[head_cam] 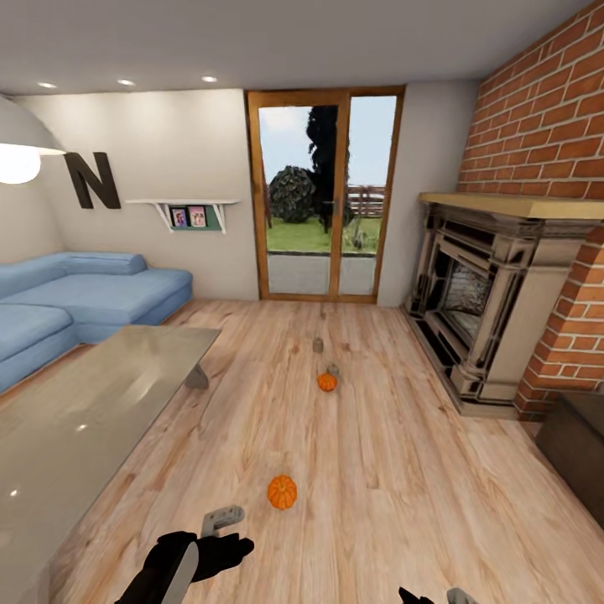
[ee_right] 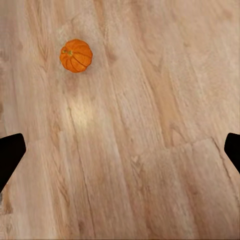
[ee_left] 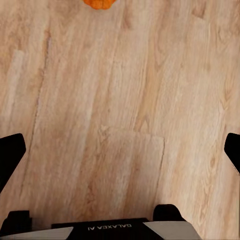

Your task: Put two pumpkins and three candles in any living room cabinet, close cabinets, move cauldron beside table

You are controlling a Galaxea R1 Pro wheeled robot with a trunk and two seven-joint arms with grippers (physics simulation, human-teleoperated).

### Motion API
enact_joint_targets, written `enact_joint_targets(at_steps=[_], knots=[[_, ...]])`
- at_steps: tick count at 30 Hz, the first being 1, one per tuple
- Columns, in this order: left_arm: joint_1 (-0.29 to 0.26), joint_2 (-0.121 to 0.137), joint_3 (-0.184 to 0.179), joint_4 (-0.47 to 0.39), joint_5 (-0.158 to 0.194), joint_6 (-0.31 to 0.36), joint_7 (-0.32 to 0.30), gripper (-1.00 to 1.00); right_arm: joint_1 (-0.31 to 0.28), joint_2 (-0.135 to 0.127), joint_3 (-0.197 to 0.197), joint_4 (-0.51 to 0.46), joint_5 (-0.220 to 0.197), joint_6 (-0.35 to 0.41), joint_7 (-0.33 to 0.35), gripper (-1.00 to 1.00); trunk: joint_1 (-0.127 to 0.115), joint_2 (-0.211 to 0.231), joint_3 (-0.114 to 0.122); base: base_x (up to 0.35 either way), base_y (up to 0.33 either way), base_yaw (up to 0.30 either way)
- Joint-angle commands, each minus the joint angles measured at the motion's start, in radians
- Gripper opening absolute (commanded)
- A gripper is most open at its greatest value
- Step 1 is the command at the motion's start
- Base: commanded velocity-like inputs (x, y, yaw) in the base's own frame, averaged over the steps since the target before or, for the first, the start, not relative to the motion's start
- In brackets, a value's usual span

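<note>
On the wood floor just ahead lies the larger orange pumpkin (head_cam: 282,492) (ee_left: 100,3) (ee_right: 76,55). Further off sits the smaller pumpkin (head_cam: 326,382), with a tan candle (head_cam: 334,368) right behind it and a second candle (head_cam: 318,344) beyond that. My left gripper (head_cam: 220,524) (ee_left: 120,150) hangs open over bare floor, short of and to the left of the near pumpkin. My right gripper (head_cam: 436,597) (ee_right: 120,150) is open too, over the floor with that pumpkin ahead of it. The glossy grey table (head_cam: 75,419) stands at left. A corner of the dark cabinet (head_cam: 579,445) is at right. The cauldron is out of view.
A stone fireplace (head_cam: 478,302) against a brick wall lines the right side. A blue sofa (head_cam: 75,294) sits at the far left, behind the table. Glass doors (head_cam: 323,201) close the far wall. Open floor runs down the middle of the room.
</note>
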Motion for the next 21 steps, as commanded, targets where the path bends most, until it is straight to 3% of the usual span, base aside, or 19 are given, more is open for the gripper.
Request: enact_joint_targets(at_steps=[1, 6, 9, 11, 14, 16, 19, 21], knots=[[-0.001, -0.001, 0.014, 0.004, 0.002, 0.005, -0.003, 1.0, 0.0, -0.002, -0.003, -0.004, -0.013, 0.009, 0.008, 1.0, 0.001, -0.001, -0.001, 0.332, 0.003, 0.0], [-0.001, -0.001, 0.062, 0.015, 0.002, 0.005, -0.041, 1.0, 0.0, -0.003, -0.012, -0.08, -0.024, 0.06, 0.08, 1.0, 0.001, -0.001, -0.001, 0.313, 0.001, 0.0], [-0.001, 0.002, 0.072, 0.016, 0.003, 0.005, -0.092, 1.0, 0.0, -0.007, -0.016, -0.233, -0.051, 0.189, 0.102, 1.0, 0.001, -0.001, -0.001, 0.304, 0.0, 0.0], [-0.001, 0.009, 0.075, 0.018, 0.018, 0.005, -0.132, 1.0, 0.0, -0.016, -0.034, -0.397, -0.107, 0.306, 0.108, 1.0, 0.001, -0.001, -0.001, 0.312, 0.0, 0.0], [-0.001, 0.02, 0.08, 0.041, 0.072, -0.001, -0.16, 1.0, 0.0, -0.023, -0.132, -0.641, -0.206, 0.429, 0.107, 1.0, 0.001, -0.001, -0.001, 0.32, 0.0, 0.0], [-0.002, 0.044, 0.097, 0.06, 0.142, -0.02, -0.174, 1.0, 0.002, -0.026, -0.212, -0.765, -0.244, 0.5, 0.109, 1.0, 0.001, -0.001, -0.001, 0.329, 0.0, 0.0], [-0.006, 0.077, 0.107, 0.089, 0.228, -0.032, -0.188, 1.0, 0.004, -0.026, -0.27, -0.836, -0.257, 0.583, 0.115, 1.0, 0.001, -0.001, -0.001, 0.334, 0.0, 0.0], [-0.01, 0.102, 0.111, 0.116, 0.261, -0.035, -0.191, 1.0, 0.004, -0.026, -0.28, -0.858, -0.259, 0.605, 0.117, 1.0, 0.001, -0.001, -0.001, 0.336, 0.0, 0.0]])
